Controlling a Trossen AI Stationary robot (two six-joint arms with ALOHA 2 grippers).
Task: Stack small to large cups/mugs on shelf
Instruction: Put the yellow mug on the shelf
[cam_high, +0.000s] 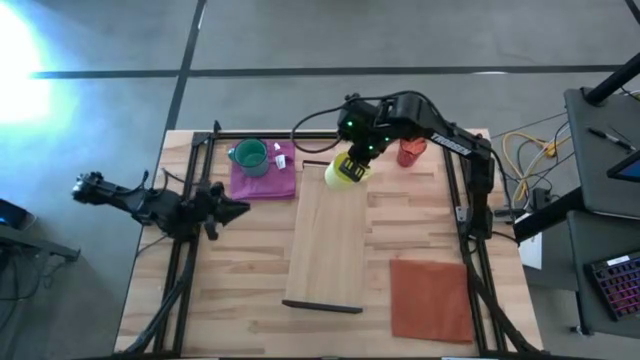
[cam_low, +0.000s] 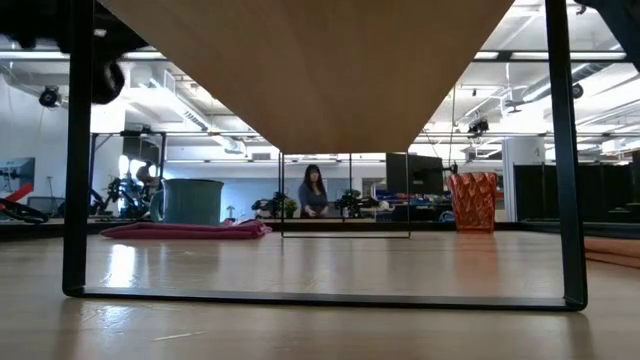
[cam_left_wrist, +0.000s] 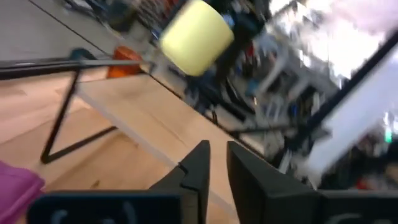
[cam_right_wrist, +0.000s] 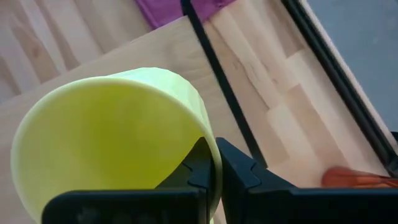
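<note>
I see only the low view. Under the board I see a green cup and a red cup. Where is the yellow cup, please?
Observer: The right pincer is shut on the rim of the yellow cup and holds it above the far end of the shelf.
Operator: Is the green cup on the shelf?
Observer: No. The green cup stands on the magenta cloth, beside the shelf.
Operator: And the left arm?
Observer: The left pincer waits at the table's left side, holding nothing.
</note>
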